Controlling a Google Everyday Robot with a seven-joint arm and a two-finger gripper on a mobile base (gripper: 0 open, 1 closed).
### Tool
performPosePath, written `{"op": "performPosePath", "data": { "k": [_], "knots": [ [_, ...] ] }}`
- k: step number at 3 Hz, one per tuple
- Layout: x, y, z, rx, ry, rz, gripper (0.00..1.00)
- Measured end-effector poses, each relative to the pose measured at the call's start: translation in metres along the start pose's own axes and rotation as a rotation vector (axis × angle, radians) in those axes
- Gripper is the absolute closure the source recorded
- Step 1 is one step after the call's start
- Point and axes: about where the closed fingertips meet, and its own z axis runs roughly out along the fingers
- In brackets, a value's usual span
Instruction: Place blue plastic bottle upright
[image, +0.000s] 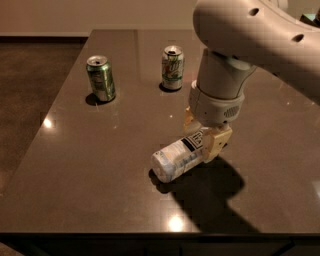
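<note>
The end effector (203, 134) sits low over the middle-right of the bench (95, 170), its two pale yellow fingers (218, 144) clenched on the far end of the blue plastic bottle (176, 158). That end passes under the wrist housing, so whichever tip lies there is hidden. The near finger presses the bottle's right flank; the other shows only as a sliver behind it. The bottle lies on its side, running from the fingers toward the near left, its rounded free end resting on the bench. Its body is clear plastic with a pale label and a dark panel beside the fingers. The bulky white arm (250, 35) is cut off at the top right. Well apart at the back stand a green can (101, 78) and a white-and-green can (172, 67), both upright on the glossy dark surface.
</note>
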Motion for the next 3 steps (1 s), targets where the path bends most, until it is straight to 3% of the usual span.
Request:
{"op": "performPosePath", "data": {
  "k": [1,2,3],
  "knots": [
    [0.001,-0.009,-0.015,0.017,-0.016,-0.023,0.72],
    [0.006,-0.028,-0.036,0.082,0.003,-0.085,0.96],
    [0.014,-0.05,-0.055,0.183,0.005,-0.181,1.0]
  ]
}}
